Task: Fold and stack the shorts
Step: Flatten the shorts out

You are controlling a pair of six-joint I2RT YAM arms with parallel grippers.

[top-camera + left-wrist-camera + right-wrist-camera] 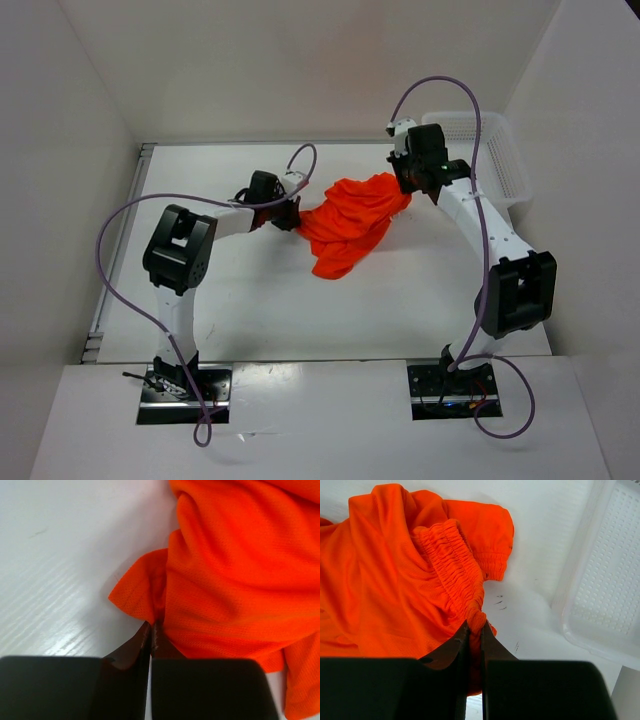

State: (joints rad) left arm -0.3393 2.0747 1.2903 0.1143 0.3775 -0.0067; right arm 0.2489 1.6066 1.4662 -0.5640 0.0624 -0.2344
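Note:
The bright orange shorts [348, 226] hang bunched between my two grippers over the middle of the white table. My left gripper [289, 214] is shut on a thin fold at the shorts' left edge [150, 592], its fingertips pinching the fabric [151, 626]. My right gripper [405, 185] is shut on the gathered elastic waistband [451, 560], with a knot of fabric squeezed between its fingers [476, 625]. The lower part of the shorts droops toward the table [335, 262]. The drawstring is hidden.
A white plastic mesh basket [497, 160] stands at the back right, close behind the right arm; it also shows in the right wrist view [610, 575]. White walls close the table in at back and sides. Purple cables loop over both arms.

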